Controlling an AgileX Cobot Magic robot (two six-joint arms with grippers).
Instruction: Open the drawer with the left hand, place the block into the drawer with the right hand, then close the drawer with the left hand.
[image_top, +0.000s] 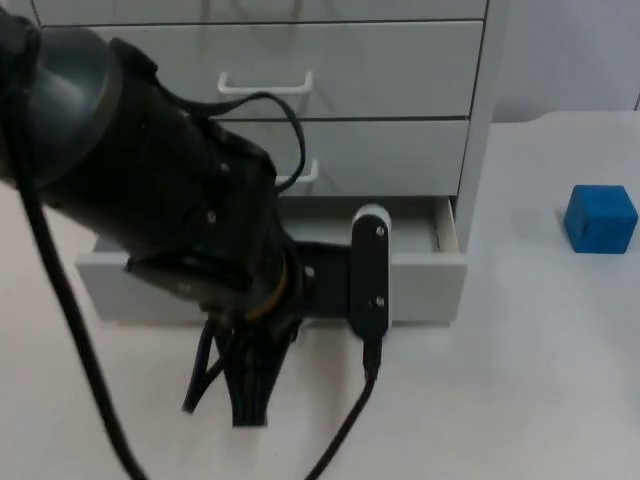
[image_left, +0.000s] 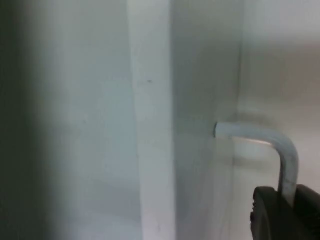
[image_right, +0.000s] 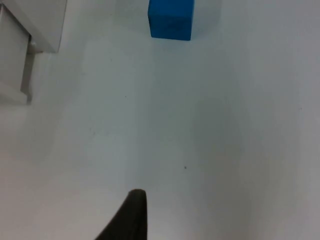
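The white cabinet's (image_top: 400, 70) bottom drawer (image_top: 430, 285) stands partly pulled out, and my left arm covers most of it. My left gripper (image_top: 248, 392) hangs in front of the drawer's face. In the left wrist view the drawer's bent metal handle (image_left: 280, 145) runs down between the black fingertips (image_left: 270, 215), and the gripper is shut on it. A blue block (image_top: 600, 218) rests on the table to the right of the cabinet, untouched. My right gripper (image_right: 134, 217) waits above bare table, well short of the blue block (image_right: 171, 19) and apart from it.
Two upper drawers with white handles (image_top: 265, 83) are closed. The open drawer's corner (image_right: 15, 65) and the cabinet's side (image_right: 35, 25) show beside the block. White table (image_top: 540, 380) stretches between block and front edge.
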